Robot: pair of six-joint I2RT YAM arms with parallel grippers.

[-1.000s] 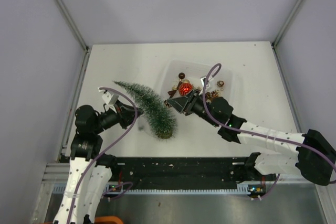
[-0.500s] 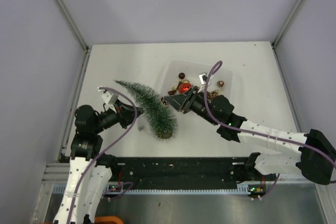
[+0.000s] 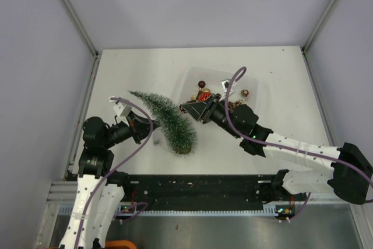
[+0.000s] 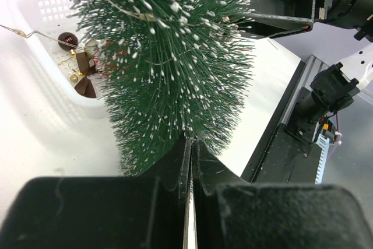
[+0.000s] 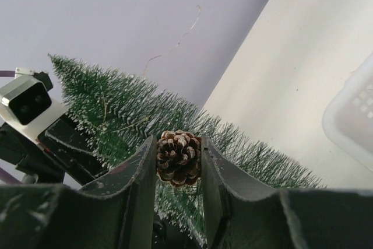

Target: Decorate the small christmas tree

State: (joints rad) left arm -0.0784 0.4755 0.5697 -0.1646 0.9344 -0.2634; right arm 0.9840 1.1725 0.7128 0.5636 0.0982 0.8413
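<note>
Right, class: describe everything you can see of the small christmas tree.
The small christmas tree is a slim cone of dark green bristles with white frosted tips. It is tilted, tip far-left, wide end toward the arms, beside the white tray. A thin wire strand threads its bristles. The left claw is closed against its lower bristles; the right claw, holding a pinecone, hovers close to it.

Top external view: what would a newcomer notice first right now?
The small christmas tree, frosted green, slants across the table left of the white tray, with the left hand shut on its lower bristles. Next comes the pinecone clamped in the right hand, held close to the tree's branches.
</note>
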